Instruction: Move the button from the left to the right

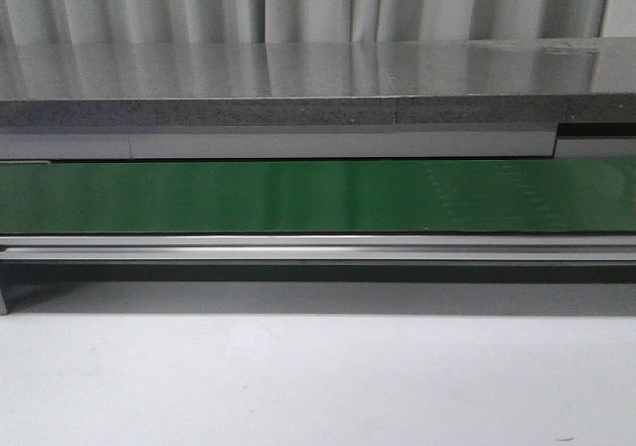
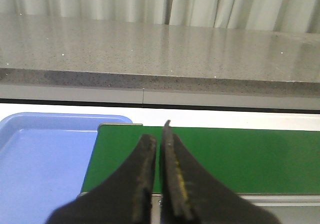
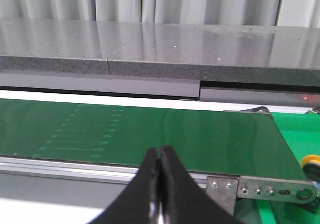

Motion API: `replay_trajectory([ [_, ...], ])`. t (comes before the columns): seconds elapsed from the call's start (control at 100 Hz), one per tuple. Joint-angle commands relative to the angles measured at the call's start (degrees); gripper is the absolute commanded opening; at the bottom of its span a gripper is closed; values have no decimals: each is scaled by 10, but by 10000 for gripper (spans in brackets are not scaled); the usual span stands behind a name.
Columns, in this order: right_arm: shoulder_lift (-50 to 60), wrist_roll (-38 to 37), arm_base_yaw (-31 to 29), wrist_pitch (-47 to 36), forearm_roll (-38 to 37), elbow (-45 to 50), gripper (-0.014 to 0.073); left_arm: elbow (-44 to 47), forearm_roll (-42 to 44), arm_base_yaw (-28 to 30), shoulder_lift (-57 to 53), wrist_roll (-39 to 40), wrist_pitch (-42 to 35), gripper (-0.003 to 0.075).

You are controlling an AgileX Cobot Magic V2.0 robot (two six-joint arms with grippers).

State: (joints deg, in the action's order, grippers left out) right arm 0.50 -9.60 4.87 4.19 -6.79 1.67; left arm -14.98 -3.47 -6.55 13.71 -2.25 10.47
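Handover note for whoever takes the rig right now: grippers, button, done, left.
Left gripper: shut, empty, over the left end of the green conveyor belt, beside the blue tray.
Right gripper: shut, empty, near the belt's right end.
Button: not clearly in view. A yellow round thing shows at the right wrist view's edge, past the belt's right end; too cropped to tell what it is.
Done: nothing confirmed.
Left: find the button and confirm which side it is on.
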Motion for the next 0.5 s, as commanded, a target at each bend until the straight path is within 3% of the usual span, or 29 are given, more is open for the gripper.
replay_trajectory([
  [0.0, 10, 0, 1, -45, -8, 0, -68, -16, -5, -5, 6, 4, -48, 5],
  [0.23, 10, 0, 1, -45, -8, 0, -68, -8, -5, -5, 6, 4, -53, 5],
  [0.49, 10, 0, 1, -45, -8, 0, -68, 63, 16, -5, -23, 4, -94, 5],
])
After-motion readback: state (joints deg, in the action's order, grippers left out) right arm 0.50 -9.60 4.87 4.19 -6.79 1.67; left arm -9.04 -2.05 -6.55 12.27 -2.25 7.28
